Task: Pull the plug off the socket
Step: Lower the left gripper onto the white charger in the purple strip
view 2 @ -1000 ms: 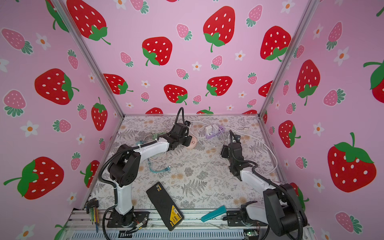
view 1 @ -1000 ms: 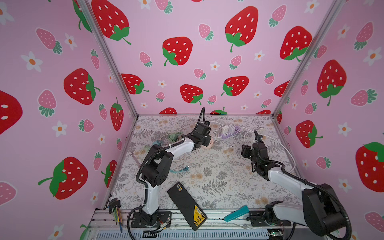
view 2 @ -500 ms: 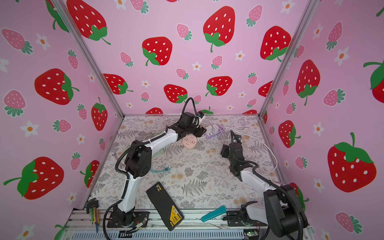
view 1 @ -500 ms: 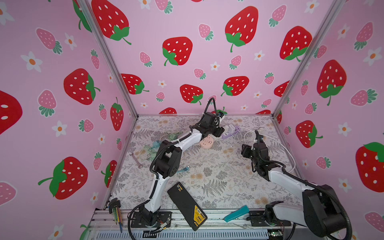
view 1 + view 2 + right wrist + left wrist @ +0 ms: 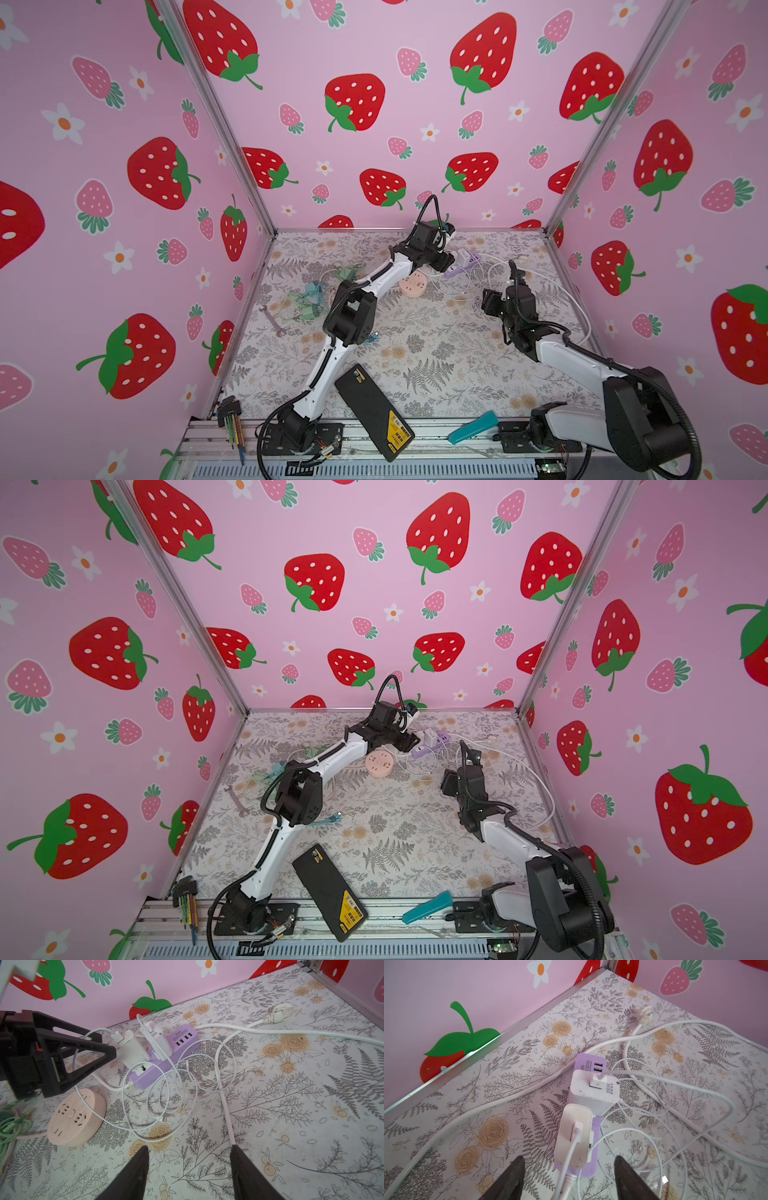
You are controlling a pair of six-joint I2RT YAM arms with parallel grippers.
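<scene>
The left gripper (image 5: 569, 1160) has its jaws spread. Its fingertips flank the near end of a white charger (image 5: 575, 1126), and the wrist view shows a gap on each side, so nothing is clamped. That charger stands plugged into the purple power strip (image 5: 584, 1061), at the end nearest the gripper, with a white lead in its back. Just past it on the same strip sits a second, squarer white charger (image 5: 593, 1093), also plugged in, with a USB lead in its face. Thin white cables (image 5: 145, 1093) lie in loops on the floor right beside the strip.

The right gripper (image 5: 188, 1159) hovers well apart from the strip. Its jaws are likewise apart with only floor between them, and a thick white cord (image 5: 225, 1105) runs up to one fingertip. Beyond the strip a white mains plug (image 5: 278, 1012) lies loose. A pink round socket (image 5: 74, 1118) lies flat near the strip, under the left arm. Green cables (image 5: 309, 291) lie farther off, past that socket.
</scene>
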